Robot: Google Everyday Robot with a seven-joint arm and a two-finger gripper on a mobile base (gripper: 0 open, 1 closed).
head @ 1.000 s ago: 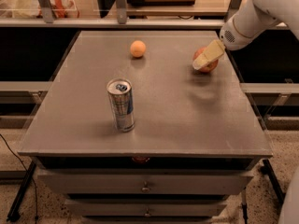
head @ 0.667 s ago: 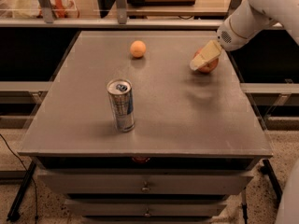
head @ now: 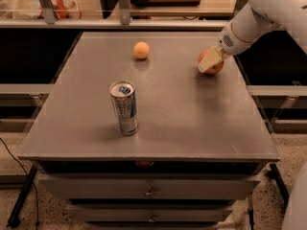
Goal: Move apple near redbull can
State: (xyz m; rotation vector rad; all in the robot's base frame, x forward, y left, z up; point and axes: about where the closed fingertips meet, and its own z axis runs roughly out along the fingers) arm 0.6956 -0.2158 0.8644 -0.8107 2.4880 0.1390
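Reddish-pink apple (head: 218, 69), paler yellowish patches, round, sits at the far right of the grey table (head: 192, 119), close to the right edge. Only part of it shows: a red sliver at upper left and a bigger bulge at lower right, the middle being covered by the gripper (head: 206, 66). It rests on the tabletop; a soft shadow lies right under it.

Gripper is on the apple, w/ one cream-coloured finger (head: 211, 60) laid diagonally across the fruit's front, tip pointing down and left. The 2nd finger is hidden behind the fruit. Grip is still closing round the apple, fruit between the two fingers.

White arm (head: 249, 20) comes in from the upper right corner and slopes down-left to the gripper; wrist end is a rounded white piece w/ a small dark perforated patch facing the camera. More white robot body shows at the far right edge, top and bottom.

Redbull can (head: 124, 108), slim, silver and blue, stands upright w/ pull-tab top, left of centre nearer the front edge, well apart from the apple. A small orange fruit (head: 141, 50) lies at the far side, left of the apple, touching nothing.

Under the tabletop are grey drawers (head: 151, 188) w/ small handles. A thin cable (head: 19, 166) runs over the speckled floor at left.
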